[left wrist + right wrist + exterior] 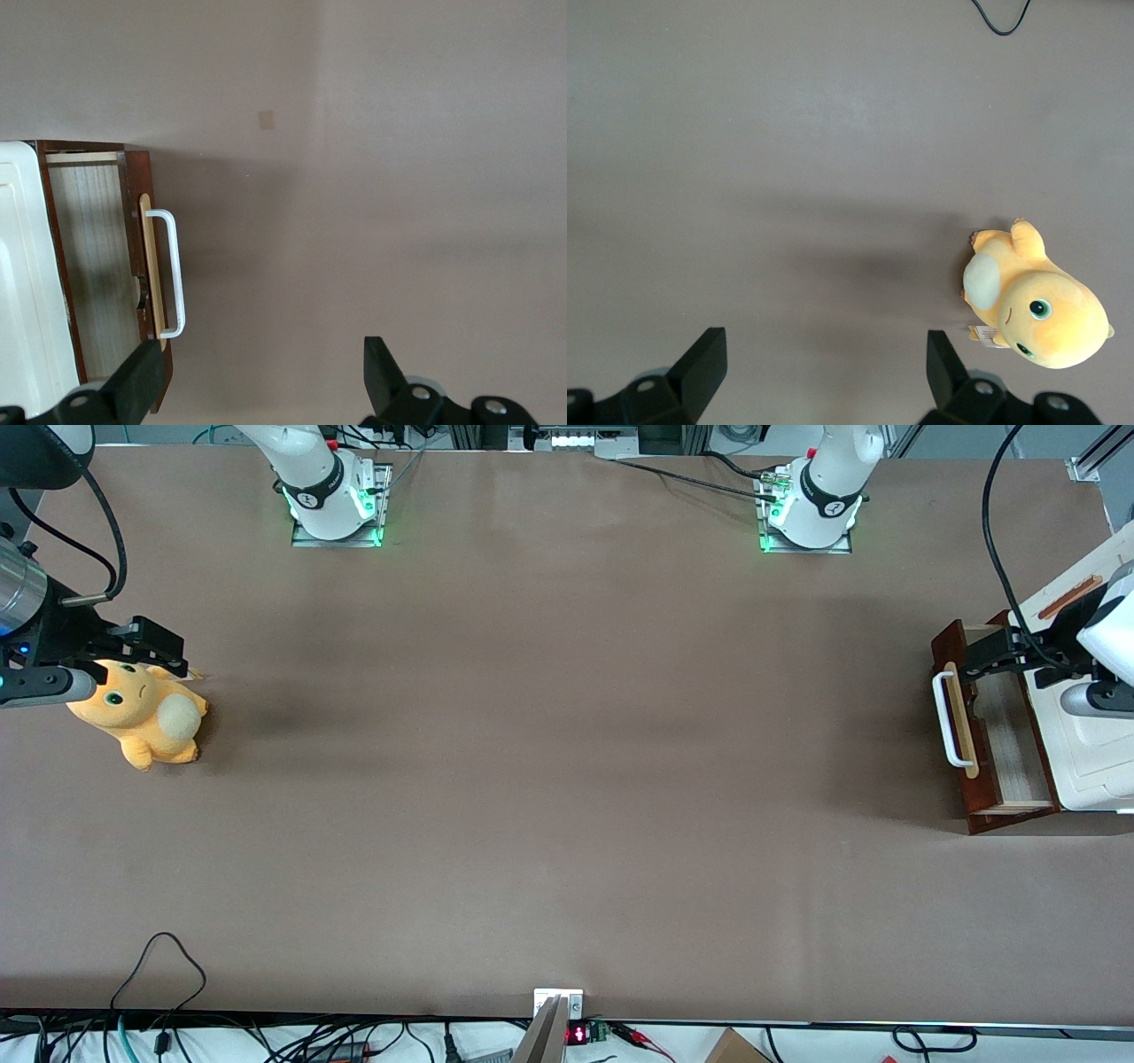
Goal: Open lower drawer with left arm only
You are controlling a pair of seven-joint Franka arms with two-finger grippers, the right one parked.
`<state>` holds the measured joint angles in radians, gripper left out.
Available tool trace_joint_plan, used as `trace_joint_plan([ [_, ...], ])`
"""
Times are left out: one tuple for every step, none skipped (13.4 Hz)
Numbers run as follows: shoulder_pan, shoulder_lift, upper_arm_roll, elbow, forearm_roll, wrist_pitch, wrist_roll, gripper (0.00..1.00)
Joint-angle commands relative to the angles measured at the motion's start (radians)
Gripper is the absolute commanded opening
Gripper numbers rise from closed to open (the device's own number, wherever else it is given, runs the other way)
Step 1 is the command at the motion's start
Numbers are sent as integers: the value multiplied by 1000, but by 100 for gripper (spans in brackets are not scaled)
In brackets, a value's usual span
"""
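One soft orange plush toy (142,713) with a pale belly lies on the brown table (549,779) at the left edge of the front frame, toward the parked arm's end, well apart from everything else. A thin black cable (159,965) loops onto the table near the lower left of that frame. A small pale square mark (266,119) shows on the bare table surface in the left wrist view.

At the right edge of the front frame, at the working arm's end of the table, stands a white cabinet (1094,762) with a small orange-brown strip (1070,598) on its top panel. The dark red-brown wooden lower drawer (1001,735) with pale wood inside stands pulled out from it. Its front faces the middle of the table, and the long axis of that front runs from the robot bases toward the front camera. The white bar handle (946,720) on its pale wood strip lies along the same axis.

The glossy white left arm (1107,638) reaches over the cabinet, and its black gripper (997,654) hangs above the drawer's end farther from the front camera, partly covering it. The fingers (137,381) are spread wide, holding nothing, clear of the handle.
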<state>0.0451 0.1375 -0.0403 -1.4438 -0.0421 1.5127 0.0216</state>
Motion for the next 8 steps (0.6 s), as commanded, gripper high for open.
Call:
trace_joint_plan([
  [4,-38,-1,-26,14,-12,-17,100],
  [5,-38,-1,-12,16,-17,-14,100],
  [4,-38,0,-9,16,-19,-12,100],
  [4,-38,-4,-9,16,-17,-12,100],
  [4,-38,-7,-9,16,-19,-11,100],
  [4,-39,-7,-9,15,-23,-18,100],
  [5,-42,-4,-9,13,-38,-20,100],
  [6,-47,0,-7,13,-42,-20,100],
])
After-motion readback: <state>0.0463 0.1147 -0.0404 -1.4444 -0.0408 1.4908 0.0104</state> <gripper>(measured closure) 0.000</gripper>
